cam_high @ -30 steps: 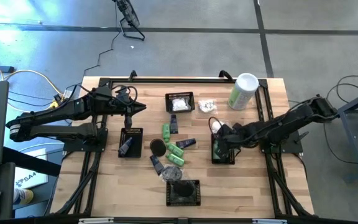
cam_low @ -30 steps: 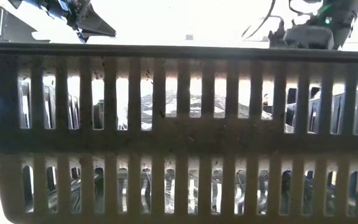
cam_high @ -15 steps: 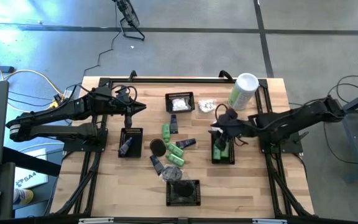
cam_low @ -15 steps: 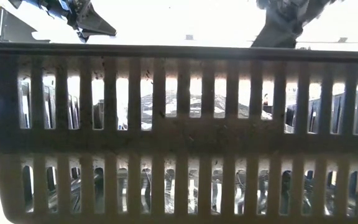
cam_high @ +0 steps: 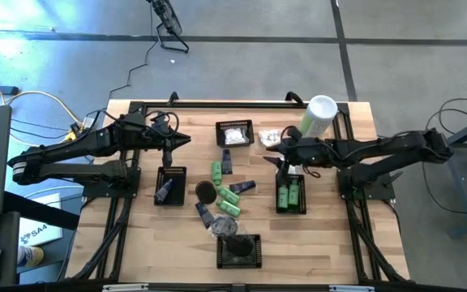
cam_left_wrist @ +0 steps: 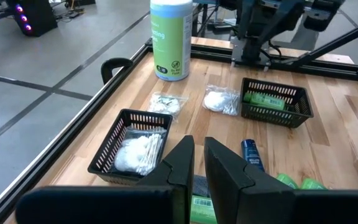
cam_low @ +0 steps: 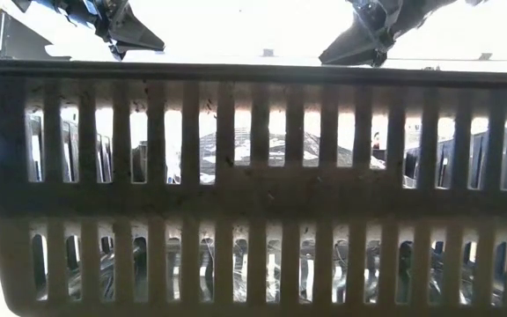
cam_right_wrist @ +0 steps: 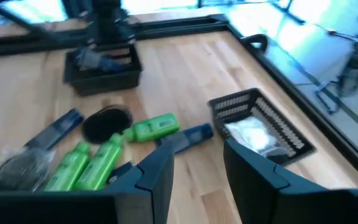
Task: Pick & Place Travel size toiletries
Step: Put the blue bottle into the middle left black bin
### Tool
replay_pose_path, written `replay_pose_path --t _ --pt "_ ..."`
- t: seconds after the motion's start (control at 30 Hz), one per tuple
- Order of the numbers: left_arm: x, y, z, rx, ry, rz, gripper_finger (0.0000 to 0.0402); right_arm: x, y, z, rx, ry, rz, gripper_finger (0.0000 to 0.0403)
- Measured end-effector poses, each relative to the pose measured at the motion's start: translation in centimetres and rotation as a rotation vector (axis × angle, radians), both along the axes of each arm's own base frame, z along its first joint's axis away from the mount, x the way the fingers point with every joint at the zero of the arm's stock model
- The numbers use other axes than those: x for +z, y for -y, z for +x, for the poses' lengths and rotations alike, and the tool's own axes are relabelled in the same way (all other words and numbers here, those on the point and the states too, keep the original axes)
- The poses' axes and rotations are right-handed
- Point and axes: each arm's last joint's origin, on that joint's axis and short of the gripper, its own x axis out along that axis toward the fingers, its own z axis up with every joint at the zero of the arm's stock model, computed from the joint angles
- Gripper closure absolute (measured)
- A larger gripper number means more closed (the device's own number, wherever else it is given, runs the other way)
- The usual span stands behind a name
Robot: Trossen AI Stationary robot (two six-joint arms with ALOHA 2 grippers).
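While my left gripper (cam_high: 186, 139) waits pinched together at nine o'clock, I see my right gripper (cam_high: 271, 146) hanging empty, fingers apart, beside the white packets (cam_high: 267, 137); green bottles (cam_high: 288, 195) lie in the basket (cam_high: 291, 210) at four o'clock.

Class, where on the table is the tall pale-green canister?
High view: the canister stands near the table's far right edge, beside the white packets.

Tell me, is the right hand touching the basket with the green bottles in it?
Apart. The high view shows the right hand above the bare table beyond the basket; its own wrist view shows nothing between its fingers.
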Motion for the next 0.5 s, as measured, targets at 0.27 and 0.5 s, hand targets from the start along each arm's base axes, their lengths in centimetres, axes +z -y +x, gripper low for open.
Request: replay_pose_path --t 0.27,0.5 --pt "0.0 0.0 0.0 0.0 0.0 0.0 0.0368 -0.7 0.2 1.4 0.064 -0.002 -0.076 0.0237" --pt "0.0 0.0 0.0 0.0 -0.001 0.0 0.0368 -2.1 0.3 2.7 0.079 -0.038 -0.103 0.0168"
